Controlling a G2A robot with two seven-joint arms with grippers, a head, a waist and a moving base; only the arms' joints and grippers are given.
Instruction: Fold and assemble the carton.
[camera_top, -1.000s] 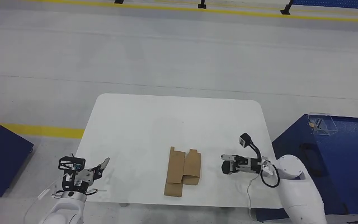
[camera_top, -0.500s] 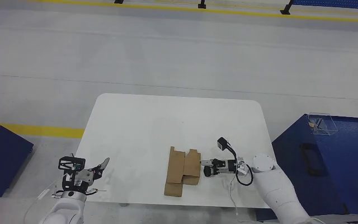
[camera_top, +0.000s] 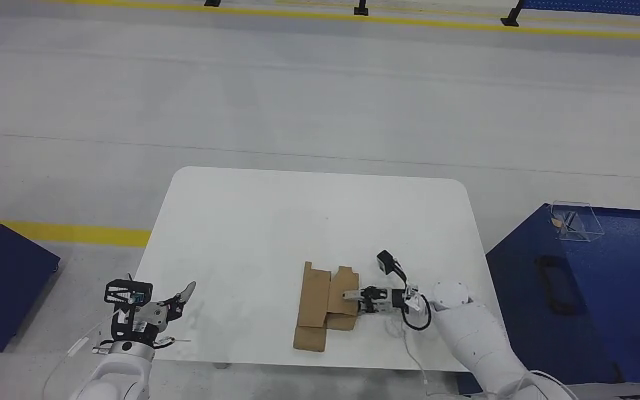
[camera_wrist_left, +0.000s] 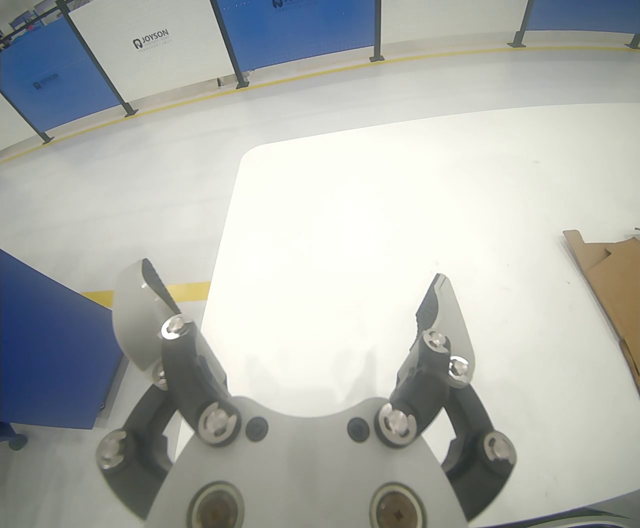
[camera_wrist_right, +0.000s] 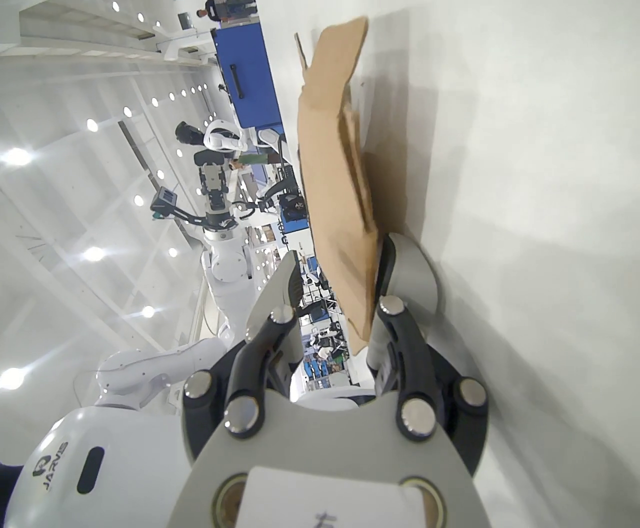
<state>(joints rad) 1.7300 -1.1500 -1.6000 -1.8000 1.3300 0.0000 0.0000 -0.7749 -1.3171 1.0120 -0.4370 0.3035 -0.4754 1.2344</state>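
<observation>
A flat brown carton (camera_top: 325, 305) lies unfolded on the white table (camera_top: 300, 210), near the front edge. My right gripper (camera_top: 350, 296) is at the carton's right edge. In the right wrist view the gripper (camera_wrist_right: 345, 255) is open and straddles that edge of the carton (camera_wrist_right: 330, 165). One finger (camera_wrist_right: 400, 260) sits under the cardboard against the table, while the other (camera_wrist_right: 290, 280) stands apart above it. My left gripper (camera_top: 180, 295) hangs open at the table's front left corner, well away from the carton. Nothing lies between the fingers of the left gripper (camera_wrist_left: 292, 272), and the carton (camera_wrist_left: 610, 280) lies far off to its side.
A blue cabinet (camera_top: 590, 280) stands just right of the table, with a small clear container (camera_top: 572, 220) on top. Another blue block (camera_top: 20, 285) sits off the table's left side. The far half of the table is bare white surface.
My right arm has slid left across the table to the carton, and its fingers now straddle the carton's right edge. The left arm has kept still.
</observation>
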